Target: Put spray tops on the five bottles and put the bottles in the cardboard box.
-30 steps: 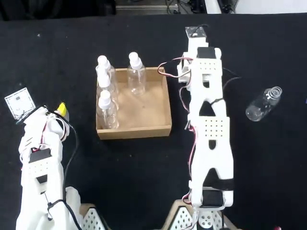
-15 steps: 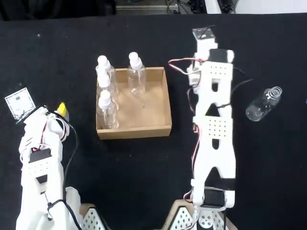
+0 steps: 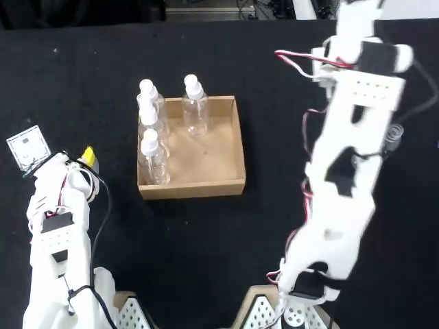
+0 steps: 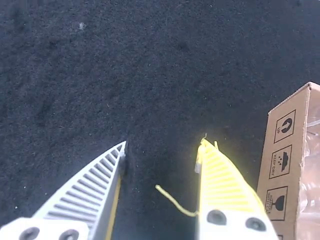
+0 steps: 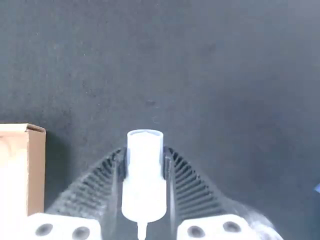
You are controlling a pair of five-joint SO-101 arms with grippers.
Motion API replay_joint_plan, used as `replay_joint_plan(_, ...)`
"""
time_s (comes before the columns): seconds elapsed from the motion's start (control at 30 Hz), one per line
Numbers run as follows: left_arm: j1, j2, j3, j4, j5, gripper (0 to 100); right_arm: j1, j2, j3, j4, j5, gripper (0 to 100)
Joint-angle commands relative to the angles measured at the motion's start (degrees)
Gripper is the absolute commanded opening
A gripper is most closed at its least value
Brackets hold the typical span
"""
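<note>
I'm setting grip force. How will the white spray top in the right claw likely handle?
The spray top looks like small hard plastic, so it is probably light and stiff. Its smooth round sides could twist or slip between the ribbed fingers of the right claw.

The worktop (image 3: 206, 55) is black. The cardboard box (image 3: 237, 144) is plain brown, with black printed symbols on one outer side. The bottles (image 3: 195, 113) in it are clear with white tops. The left pincer (image 4: 164, 143) has one pale grey ribbed finger and one yellow ribbed finger. The right pincer (image 5: 144, 150) is ribbed grey, and the spray top (image 5: 145, 175) in it is white. The left arm (image 3: 58, 240) and right arm (image 3: 350, 157) are white, with red and black wires.
</note>
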Motion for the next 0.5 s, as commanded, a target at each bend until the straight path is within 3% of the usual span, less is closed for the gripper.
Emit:
replay_joint_plan(0.0,0.57,-0.26,-0.31,-1.32,-0.35,20,4.31,-15.96,6.2,0.79,0.62,1.2)
replay_joint_plan(0.47,0.84,-0.62,0.4,-1.32,-0.35,20,17.41,-30.29,12.26,-3.69,4.13,1.1)
